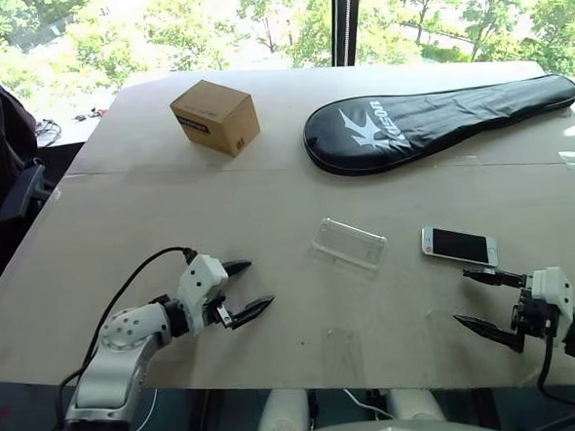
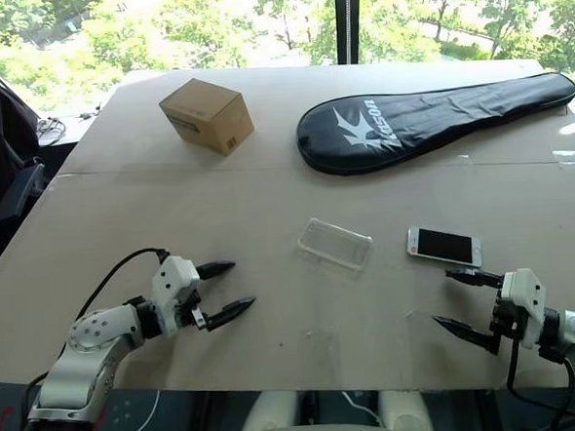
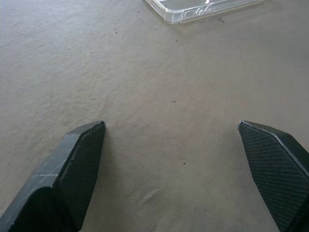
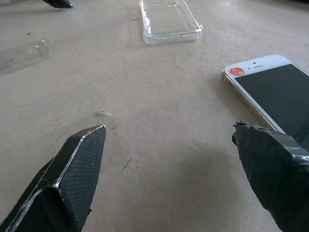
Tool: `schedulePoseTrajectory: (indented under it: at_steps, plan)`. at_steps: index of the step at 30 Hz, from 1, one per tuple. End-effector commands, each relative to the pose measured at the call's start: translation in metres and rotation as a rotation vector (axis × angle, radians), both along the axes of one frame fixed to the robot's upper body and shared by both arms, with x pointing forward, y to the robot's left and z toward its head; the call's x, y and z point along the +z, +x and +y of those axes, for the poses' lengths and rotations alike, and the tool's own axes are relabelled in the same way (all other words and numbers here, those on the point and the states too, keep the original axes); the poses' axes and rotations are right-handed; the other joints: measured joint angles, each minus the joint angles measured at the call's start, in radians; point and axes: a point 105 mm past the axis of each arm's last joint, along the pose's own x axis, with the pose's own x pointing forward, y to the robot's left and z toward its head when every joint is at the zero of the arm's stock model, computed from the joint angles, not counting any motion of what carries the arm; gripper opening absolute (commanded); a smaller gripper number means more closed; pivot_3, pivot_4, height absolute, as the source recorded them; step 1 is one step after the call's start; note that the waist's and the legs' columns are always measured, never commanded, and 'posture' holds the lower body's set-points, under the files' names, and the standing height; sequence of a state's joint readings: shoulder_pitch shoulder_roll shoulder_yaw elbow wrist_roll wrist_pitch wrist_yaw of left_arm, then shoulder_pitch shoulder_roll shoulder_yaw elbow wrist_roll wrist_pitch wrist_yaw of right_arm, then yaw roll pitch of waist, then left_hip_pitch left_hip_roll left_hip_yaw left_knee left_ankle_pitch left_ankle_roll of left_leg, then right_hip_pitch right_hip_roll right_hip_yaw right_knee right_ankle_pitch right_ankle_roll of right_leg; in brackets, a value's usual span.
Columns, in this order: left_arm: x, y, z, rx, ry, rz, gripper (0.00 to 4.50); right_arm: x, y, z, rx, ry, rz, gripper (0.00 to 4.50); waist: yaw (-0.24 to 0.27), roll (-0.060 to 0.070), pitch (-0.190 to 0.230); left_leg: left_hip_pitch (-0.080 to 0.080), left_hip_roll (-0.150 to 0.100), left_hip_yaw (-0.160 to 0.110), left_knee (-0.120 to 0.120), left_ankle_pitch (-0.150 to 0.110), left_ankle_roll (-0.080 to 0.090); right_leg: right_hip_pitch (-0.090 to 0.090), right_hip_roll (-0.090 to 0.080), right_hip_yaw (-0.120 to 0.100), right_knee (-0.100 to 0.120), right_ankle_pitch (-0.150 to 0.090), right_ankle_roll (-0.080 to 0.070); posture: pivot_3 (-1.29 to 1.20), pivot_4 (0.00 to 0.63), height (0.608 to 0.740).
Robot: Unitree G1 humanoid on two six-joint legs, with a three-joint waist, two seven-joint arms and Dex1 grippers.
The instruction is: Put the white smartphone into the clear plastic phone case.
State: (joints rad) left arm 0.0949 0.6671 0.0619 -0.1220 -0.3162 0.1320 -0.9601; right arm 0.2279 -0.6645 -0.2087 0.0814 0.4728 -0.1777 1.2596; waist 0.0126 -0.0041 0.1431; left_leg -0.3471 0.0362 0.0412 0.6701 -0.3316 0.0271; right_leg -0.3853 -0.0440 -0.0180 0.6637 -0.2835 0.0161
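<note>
We find the white smartphone point(image 1: 459, 246) lying screen-up just beyond the right gripper point(image 1: 489, 301), jaws wide and empty; the clear plastic phone case point(image 1: 349, 243) sits farther left.

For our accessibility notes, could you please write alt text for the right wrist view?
The right gripper hangs open just above the beige table, one finger close beside the white smartphone, which lies screen up. Farther off lies the empty clear plastic phone case.
</note>
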Motion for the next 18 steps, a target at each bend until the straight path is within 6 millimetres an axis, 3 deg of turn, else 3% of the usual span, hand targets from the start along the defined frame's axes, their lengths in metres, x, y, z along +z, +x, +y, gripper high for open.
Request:
schedulePoseTrajectory:
  at_steps: [1, 18]
  plan:
    - [-0.0071, -0.0010, 0.0034, 0.012, 0.020, 0.024, 4.48, 0.0086, 0.0021, -0.0028, -0.001, -0.012, -0.037, 4.50, 0.000, 0.000, 0.000, 0.000, 0.000, 0.000, 0.000, 0.000, 0.000, 0.000, 0.000, 0.000, 0.000, 0.000, 0.000, 0.00, 0.150, 0.738]
    - [0.0026, 0.0039, -0.0065, -0.096, -0.011, -0.009, 4.48, 0.0099, 0.0014, 0.0049, -0.002, 0.008, -0.056, 4.50, 0.002, 0.000, 0.000, 0.000, 0.000, 0.000, 0.001, 0.000, 0.000, 0.000, 0.001, 0.000, 0.000, 0.000, 0.000, 0.00, 0.150, 0.738]
